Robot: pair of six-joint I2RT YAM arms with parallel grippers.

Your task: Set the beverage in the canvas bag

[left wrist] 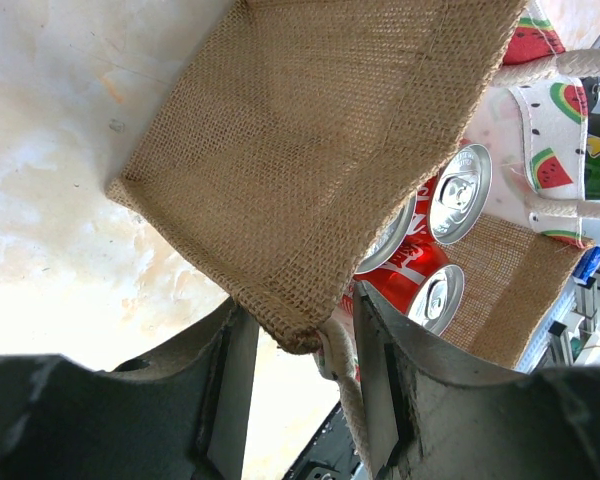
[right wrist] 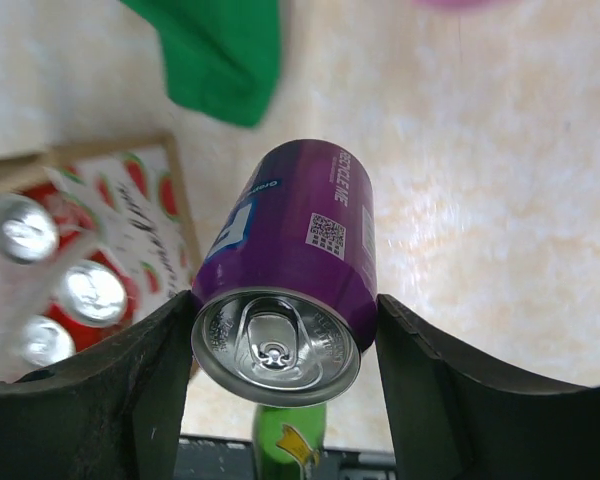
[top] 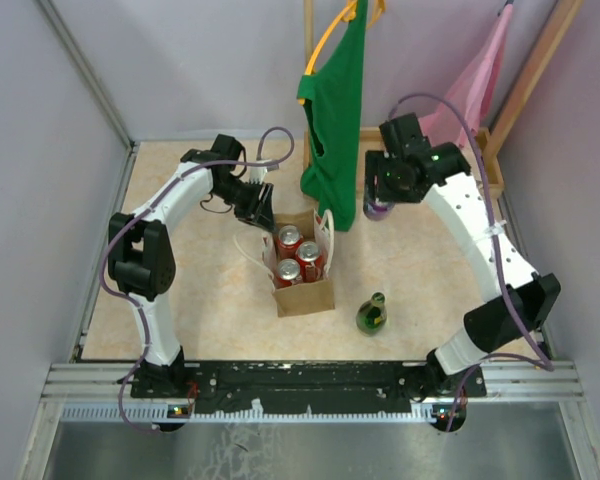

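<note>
The canvas bag [top: 305, 290] stands open mid-table with several red cans [top: 298, 255] inside. My left gripper [top: 258, 205] is at its far left corner. In the left wrist view the jaws [left wrist: 305, 350] are part open around the burlap corner [left wrist: 280, 150] and a white rope handle [left wrist: 348, 385]. My right gripper [top: 380, 198] is shut on a purple beverage can [right wrist: 290, 250], held above the table to the right of the bag [right wrist: 150, 220]. The can's top faces the camera between the fingers [right wrist: 285, 335].
A green bottle [top: 371, 315] stands front right of the bag and shows below the can in the right wrist view [right wrist: 288, 435]. A green garment [top: 335, 120] and a pink one [top: 475, 80] hang at the back. Walls close in the table.
</note>
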